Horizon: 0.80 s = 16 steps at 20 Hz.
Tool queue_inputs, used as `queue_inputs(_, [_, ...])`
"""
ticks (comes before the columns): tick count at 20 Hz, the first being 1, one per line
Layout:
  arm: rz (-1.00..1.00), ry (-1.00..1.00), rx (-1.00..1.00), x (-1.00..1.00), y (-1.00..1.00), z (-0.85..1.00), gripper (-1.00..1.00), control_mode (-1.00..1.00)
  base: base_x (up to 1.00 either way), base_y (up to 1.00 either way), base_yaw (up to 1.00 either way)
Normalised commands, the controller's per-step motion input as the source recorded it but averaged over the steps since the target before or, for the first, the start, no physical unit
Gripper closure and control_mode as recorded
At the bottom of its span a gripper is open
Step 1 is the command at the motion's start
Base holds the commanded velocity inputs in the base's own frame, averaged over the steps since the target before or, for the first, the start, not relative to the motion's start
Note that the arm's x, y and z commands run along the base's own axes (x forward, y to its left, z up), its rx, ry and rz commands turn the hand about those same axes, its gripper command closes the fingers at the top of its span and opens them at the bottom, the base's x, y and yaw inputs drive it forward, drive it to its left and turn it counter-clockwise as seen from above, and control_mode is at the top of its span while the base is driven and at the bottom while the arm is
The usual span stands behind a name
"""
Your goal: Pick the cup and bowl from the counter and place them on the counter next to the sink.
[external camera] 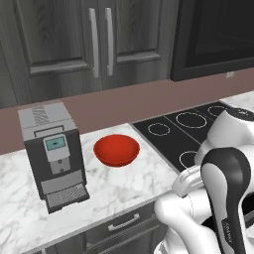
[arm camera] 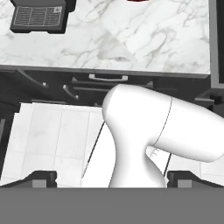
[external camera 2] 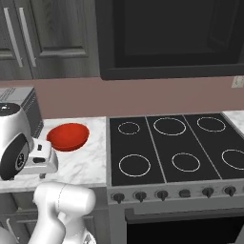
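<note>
The glossy red bowl sits upright on the white marble counter, between a coffee machine and the stovetop. Nothing lies in it. In the hand view only a red sliver of the bowl shows at the top edge. My gripper is open, its dark fingertips wide apart with nothing between them. It hangs in front of the counter's front edge, well short of the bowl. The cup and the sink are out of view.
A grey coffee machine stands left of the bowl, its drip tray jutting forward. The black stovetop lies to the right. Dark drawers with handles sit under the counter.
</note>
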Motion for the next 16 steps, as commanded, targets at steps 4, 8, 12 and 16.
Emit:
queue_inputs(4, [0.0,0.0,0.0,0.0,0.0,0.0,-1.0,-1.0,0.0,0.0,0.0])
queue_inputs(8, [0.0,0.0,0.12,0.03,0.0,0.0,-1.0,-1.0,0.0,0.0,0.0])
queue_inputs(12, [-0.12,-0.01,0.28,0.45,0.0,0.0,-1.0,-1.0,0.0,0.0,0.0])
queue_inputs(16, [-0.25,0.0,0.17,0.46,0.01,0.0,-1.0,-1.0,0.0,0.0,0.0])
